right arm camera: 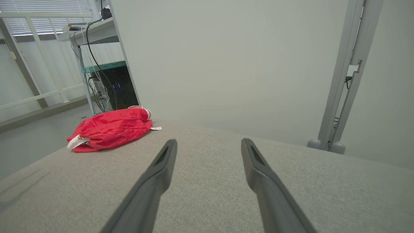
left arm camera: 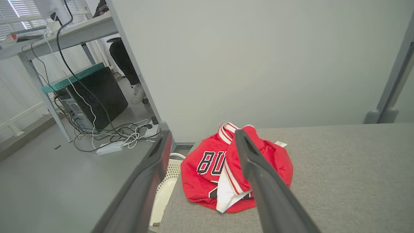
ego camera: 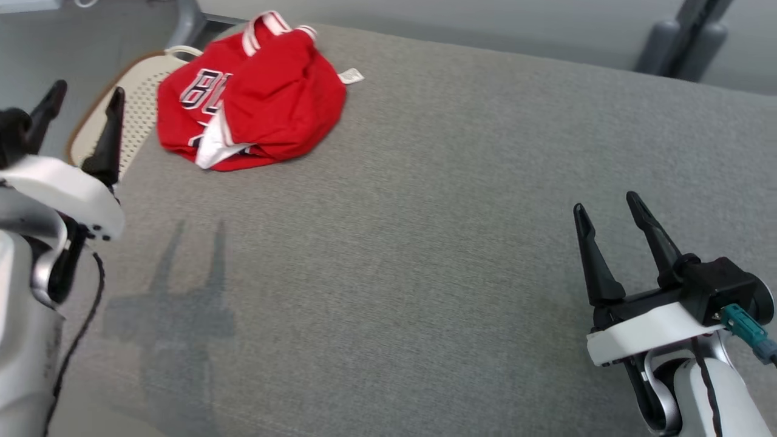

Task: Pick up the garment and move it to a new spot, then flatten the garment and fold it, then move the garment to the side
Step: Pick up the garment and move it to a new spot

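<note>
Head view puts the crumpled red garment [ego camera: 255, 91] at the far left corner of the grey surface [ego camera: 425, 243], right by its edge. Both the left fingers [ego camera: 108, 139] and the right fingers [ego camera: 593, 261] stand spread wide and empty, well short of it. The left arm looks better placed; pinch a thick fold near the middle.

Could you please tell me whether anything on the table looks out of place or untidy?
Yes: the red jersey lies crumpled in a heap at the far left corner of the grey table, folded over itself, with its white tag poking out. Nothing looks spilled or damaged.
</note>
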